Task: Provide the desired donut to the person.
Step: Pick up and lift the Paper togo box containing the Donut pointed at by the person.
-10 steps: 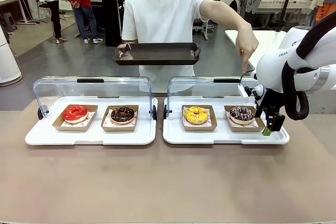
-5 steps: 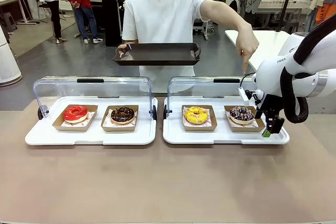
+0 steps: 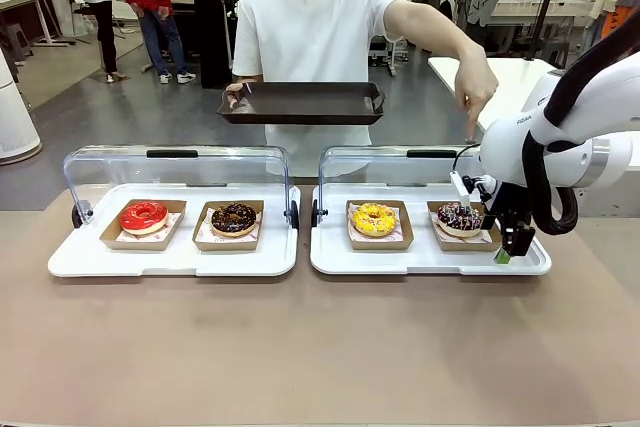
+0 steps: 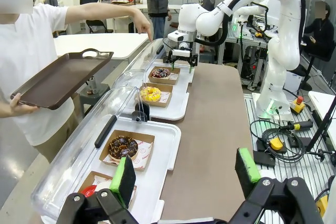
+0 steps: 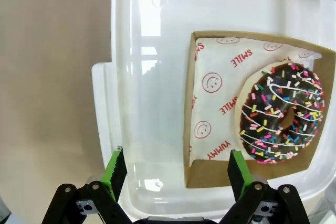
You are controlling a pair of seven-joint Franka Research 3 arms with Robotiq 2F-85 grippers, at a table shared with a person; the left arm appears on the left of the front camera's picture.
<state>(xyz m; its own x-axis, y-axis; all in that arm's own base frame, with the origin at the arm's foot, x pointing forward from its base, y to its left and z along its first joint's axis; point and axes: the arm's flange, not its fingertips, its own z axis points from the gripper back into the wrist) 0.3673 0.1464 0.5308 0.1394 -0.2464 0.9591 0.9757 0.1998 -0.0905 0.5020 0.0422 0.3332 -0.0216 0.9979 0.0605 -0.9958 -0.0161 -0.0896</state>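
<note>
The person (image 3: 310, 27) in a white shirt holds a dark tray (image 3: 300, 104) and points a finger (image 3: 470, 127) down at the chocolate donut with coloured sprinkles (image 3: 460, 216), rightmost of several donuts. In the right wrist view that donut (image 5: 281, 119) lies in its cardboard box on smiley-print paper. My right gripper (image 5: 176, 170) hangs open just above the white tray, its jaws straddling the box's outer edge beside the donut. The front view has this gripper (image 3: 508, 250) at the tray's right end. My left gripper (image 4: 185, 174) is open and holds nothing, off the left tray's end.
Two white trays (image 3: 170, 262) (image 3: 420, 262) with raised clear lids (image 3: 180, 162) sit side by side. They carry a red donut (image 3: 143, 215), a chocolate donut (image 3: 234, 217) and a yellow donut (image 3: 374, 218), each boxed. Brown tabletop (image 3: 320, 347) lies in front.
My right arm has shifted a little to the left, bringing its gripper closer to the sprinkled donut's box. The person's pointing hand and tray stay where they were.
</note>
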